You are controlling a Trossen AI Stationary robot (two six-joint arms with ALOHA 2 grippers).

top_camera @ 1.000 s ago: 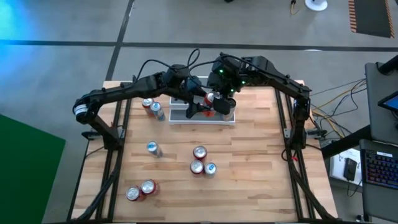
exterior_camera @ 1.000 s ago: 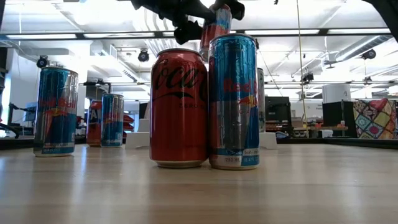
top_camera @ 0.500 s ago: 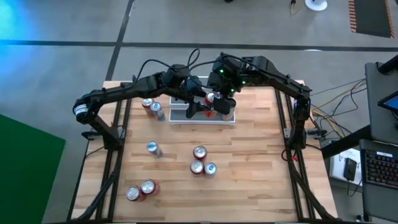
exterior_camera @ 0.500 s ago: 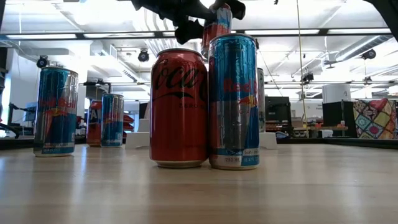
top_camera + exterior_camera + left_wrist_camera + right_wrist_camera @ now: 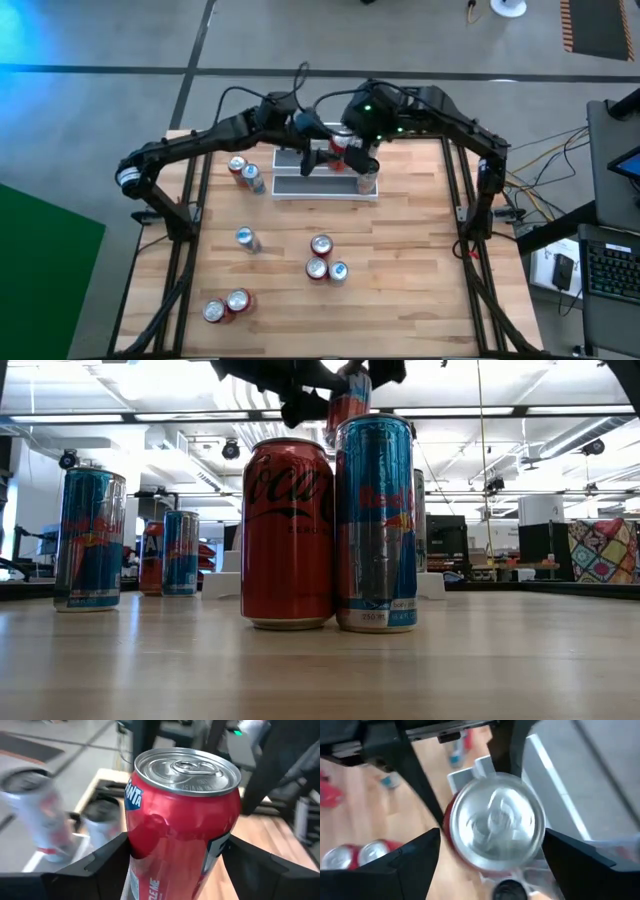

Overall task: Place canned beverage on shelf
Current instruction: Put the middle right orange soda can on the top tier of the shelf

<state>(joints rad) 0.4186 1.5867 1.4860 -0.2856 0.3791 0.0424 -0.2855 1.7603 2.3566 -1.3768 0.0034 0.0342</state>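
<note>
At the upper centre of the high view, both arms meet over the shelf (image 5: 326,178), a small stepped rack with white edges and grey treads standing on the pale wooden counter (image 5: 400,250). The red can (image 5: 177,825) is upright between the left gripper (image 5: 312,160) fingers, which pinch its smooth, glossy body on both sides. The right gripper (image 5: 360,160) hangs directly above it, its two dark fingers (image 5: 415,855) spread wide to either side of the can's bright aluminium lid without visibly touching it.

The main risk, as a judgement, is the crowding: two grippers and one can share a very small space above a narrow rack. If the right arm sweeps sideways with its fingers this wide, it could clip the can or the left fingers and twist the can out of true. A thin-walled, slick cylinder held only by side pressure could slip or tilt, and a tilted base could catch the edge of a step and topple. A black-topped can (image 5: 367,181) already stands at the right end of the shelf and could be knocked over.

Other cans stand loose on the counter: a red cola can (image 5: 288,535) touching a tall blue-and-silver can (image 5: 376,525) in the low view's centre, both rigid, smooth cylinders.
</note>
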